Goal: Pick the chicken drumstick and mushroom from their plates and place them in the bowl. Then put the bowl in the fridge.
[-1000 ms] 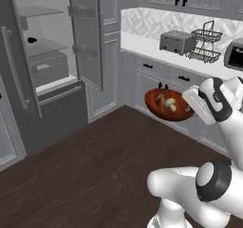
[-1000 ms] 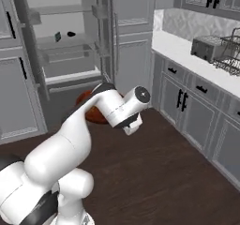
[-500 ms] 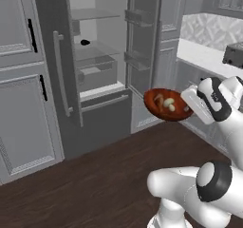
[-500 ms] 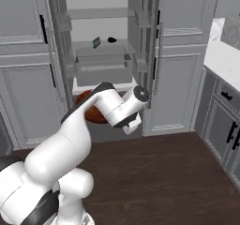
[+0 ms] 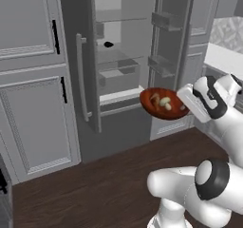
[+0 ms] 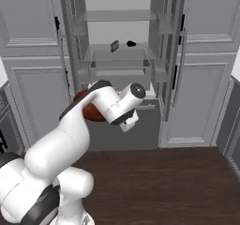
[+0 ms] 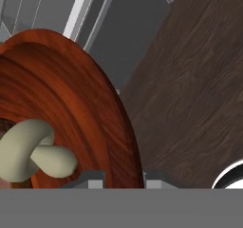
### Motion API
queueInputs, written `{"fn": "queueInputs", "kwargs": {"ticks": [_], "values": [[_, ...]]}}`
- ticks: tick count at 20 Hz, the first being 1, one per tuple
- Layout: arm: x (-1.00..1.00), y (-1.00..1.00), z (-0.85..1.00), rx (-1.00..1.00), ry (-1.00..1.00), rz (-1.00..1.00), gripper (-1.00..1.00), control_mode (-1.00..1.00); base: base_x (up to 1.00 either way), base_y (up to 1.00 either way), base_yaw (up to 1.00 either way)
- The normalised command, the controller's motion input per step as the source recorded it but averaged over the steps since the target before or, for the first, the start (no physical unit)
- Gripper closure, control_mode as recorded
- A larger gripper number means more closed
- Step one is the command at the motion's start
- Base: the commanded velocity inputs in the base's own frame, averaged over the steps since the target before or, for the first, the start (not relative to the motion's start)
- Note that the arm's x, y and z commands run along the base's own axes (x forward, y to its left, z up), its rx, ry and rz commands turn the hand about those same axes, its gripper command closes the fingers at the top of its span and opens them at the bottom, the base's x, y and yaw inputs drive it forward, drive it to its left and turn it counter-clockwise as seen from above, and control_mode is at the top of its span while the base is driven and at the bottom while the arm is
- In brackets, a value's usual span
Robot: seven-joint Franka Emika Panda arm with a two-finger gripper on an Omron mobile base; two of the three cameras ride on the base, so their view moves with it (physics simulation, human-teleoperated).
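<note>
Hand view: claw pinching bowl rim, fingertips mostly cut off.
Bowl hanging before open fridge; mushroom lying inside, drumstick barely showing; arm hiding most of bowl in right base view.

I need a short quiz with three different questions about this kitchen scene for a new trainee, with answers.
1. True or false: the fridge doors stand open.
2. What does the gripper hold? A) a plate B) the bowl C) a door handle
3. Fill in: the beige item lying in the bowl is the ____.

Key:
1. True.
2. B, clamped on its rim.
3. mushroom; the chicken drumstick lies beside it.
</note>
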Motion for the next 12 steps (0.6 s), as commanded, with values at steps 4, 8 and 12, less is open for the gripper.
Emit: {"fn": "queueInputs", "kwargs": {"ticks": [4,8,12], "values": [[0.00,0.00,0.00,0.00,0.00,0.00,1.00,1.00,0.28,-0.55,0.16],[0.00,0.00,0.00,0.00,0.00,0.00,1.00,1.00,0.53,-0.35,0.14],[0.00,0.00,0.00,0.00,0.00,0.00,1.00,1.00,0.99,0.00,0.00]]}}
